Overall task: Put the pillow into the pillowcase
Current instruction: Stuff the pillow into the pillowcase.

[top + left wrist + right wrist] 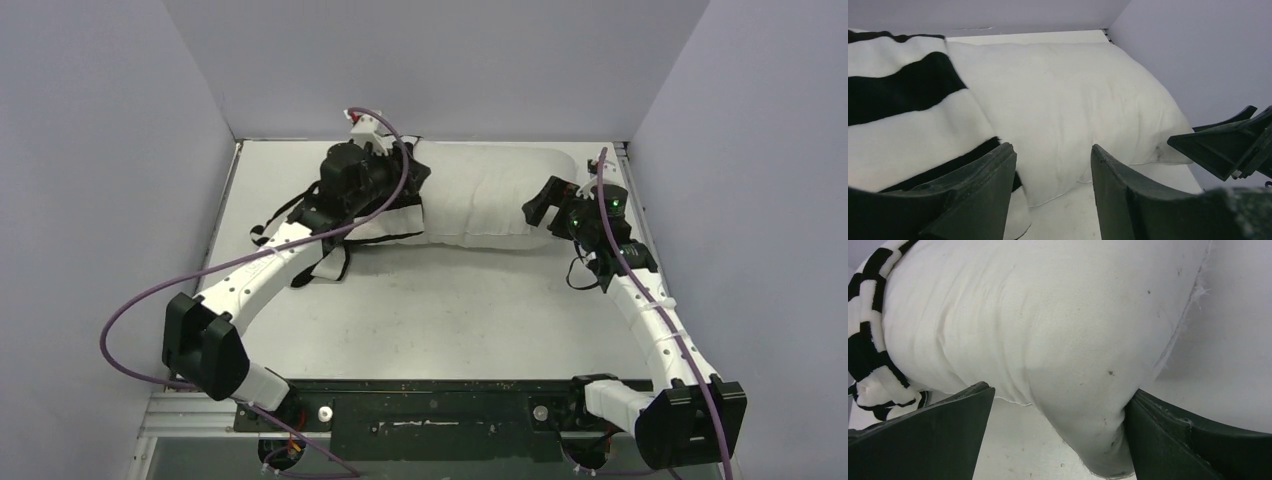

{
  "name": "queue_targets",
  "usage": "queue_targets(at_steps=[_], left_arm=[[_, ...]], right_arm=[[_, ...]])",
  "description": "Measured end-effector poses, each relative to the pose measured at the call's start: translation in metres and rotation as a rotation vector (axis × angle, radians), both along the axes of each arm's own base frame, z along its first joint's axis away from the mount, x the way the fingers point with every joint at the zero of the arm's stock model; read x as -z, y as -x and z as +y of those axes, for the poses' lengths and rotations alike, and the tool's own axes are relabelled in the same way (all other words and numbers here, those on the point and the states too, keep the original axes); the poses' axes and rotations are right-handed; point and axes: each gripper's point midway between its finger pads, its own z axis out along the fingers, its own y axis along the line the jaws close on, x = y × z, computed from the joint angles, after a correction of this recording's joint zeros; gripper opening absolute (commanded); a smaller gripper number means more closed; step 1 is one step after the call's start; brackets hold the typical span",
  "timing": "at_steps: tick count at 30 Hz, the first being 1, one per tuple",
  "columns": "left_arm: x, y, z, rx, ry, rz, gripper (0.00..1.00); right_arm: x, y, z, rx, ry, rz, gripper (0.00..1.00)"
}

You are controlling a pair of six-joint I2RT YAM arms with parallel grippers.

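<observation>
Table [450, 300]: pale and flat, with walls on the left, far and right sides; both arm bases sit at its near edge.
Pillow [490, 200]: lies on the far part of the table, close along the far wall and right of the middle.
Pillow's long axis: runs left to right, parallel to the far wall. The bare right end points at the right wall, and its near right corner sags onto the table. The left end points into the striped cloth.
Pillowcase [390, 226]: sits left of the middle, bunched over the pillow's left end, with loose folds trailing near and left across the table under the left arm. In the left wrist view its stripes [898, 115] lie over the pillow [1058, 100]. How far the pillow reaches inside cannot be told.
Left gripper [1053, 155]: hangs over the near edge where the striped cloth meets bare pillow. Its fingers are partly spread, with a clear gap between them and nothing in it.
Right gripper [1058, 395]: sits at the pillow's near right corner with its fingers spread wide. The corner [1048, 330] bulges down between them and touches the finger on the right of that view. The other finger stands clear, so there is no clamp.
</observation>
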Motion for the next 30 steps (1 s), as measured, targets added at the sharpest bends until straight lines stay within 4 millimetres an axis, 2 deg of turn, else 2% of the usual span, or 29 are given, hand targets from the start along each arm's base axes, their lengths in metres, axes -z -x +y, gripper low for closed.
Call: queue_targets(at_steps=[4,7,10,15,21,25,27,30], left_arm=[[0.005,-0.01,0.039,-0.032,-0.013,0.043,0.61],[0.03,-0.009,0.072,-0.074,-0.046,0.106,0.65],[0.062,0.008,0.092,-0.088,-0.096,0.17,0.68],[0.101,0.044,0.108,-0.073,-0.161,0.239,0.77],[0.113,0.064,0.123,-0.085,-0.185,0.247,0.78],[0.112,0.071,0.128,-0.084,-0.201,0.226,0.78],[0.111,0.073,0.13,-0.08,-0.216,0.214,0.95],[0.113,0.077,0.136,-0.084,-0.247,0.195,0.97]], right_arm=[[0.001,0.002,0.006,0.002,0.086,0.0,1.0],[-0.003,0.003,0.02,-0.037,0.164,0.022,1.0],[-0.019,-0.001,0.031,-0.046,0.223,0.013,1.0],[-0.053,0.001,0.045,-0.036,0.272,-0.03,1.0],[-0.092,-0.012,0.06,-0.024,0.298,-0.088,1.0],[-0.099,-0.005,0.092,-0.135,0.359,-0.167,1.0],[-0.096,-0.002,0.111,-0.211,0.408,-0.219,1.0],[-0.077,0.005,0.137,-0.347,0.513,-0.282,1.0]])
